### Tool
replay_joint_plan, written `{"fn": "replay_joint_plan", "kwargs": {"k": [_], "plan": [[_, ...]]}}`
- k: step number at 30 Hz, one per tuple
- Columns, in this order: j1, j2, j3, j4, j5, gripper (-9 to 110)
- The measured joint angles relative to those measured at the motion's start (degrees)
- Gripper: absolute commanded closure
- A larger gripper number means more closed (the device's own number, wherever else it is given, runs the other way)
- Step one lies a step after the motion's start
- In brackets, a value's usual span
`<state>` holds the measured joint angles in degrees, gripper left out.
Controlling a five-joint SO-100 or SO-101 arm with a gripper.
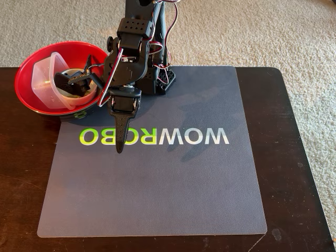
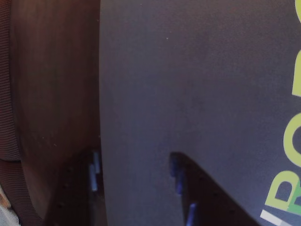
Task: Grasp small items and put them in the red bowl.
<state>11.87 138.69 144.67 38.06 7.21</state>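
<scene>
— Where's the gripper (image 1: 120, 137) right now?

— Over the grey mat (image 1: 157, 199), pointing down at the "WOWROBO" lettering (image 1: 155, 136), just to the right of the red bowl (image 1: 37, 65) as the fixed view shows it. It carries nothing.

— Fingers apart or together?

— Apart. In the wrist view two dark fingers (image 2: 207, 197) come in from the bottom edge with a bare strip of mat between them; one sits over the mat, the other near the mat's edge where the dark wooden table (image 2: 51, 94) begins. From the fixed view alone I couldn't tell, the tips overlap into one black point.

— And the small things?

— In the bowl, at the back left of the table. A clear square plastic tub (image 1: 46, 79) leans against the bowl's left wall. Beside it lies a cream round dish (image 1: 79, 94), and the arm's own wrist camera and its mount hang over that dish.

— Anything lying on the mat?

— Only the arm's (image 1: 137, 52) shadow and the print. The arm's base stands at the mat's far edge, red wires (image 1: 157, 50) looping round its joints.
</scene>
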Motion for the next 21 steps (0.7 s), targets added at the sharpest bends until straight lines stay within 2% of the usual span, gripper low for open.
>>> {"fn": "replay_joint_plan", "kwargs": {"k": [21], "plan": [[0.0,-0.18,0.0,0.0,0.7,82]]}}
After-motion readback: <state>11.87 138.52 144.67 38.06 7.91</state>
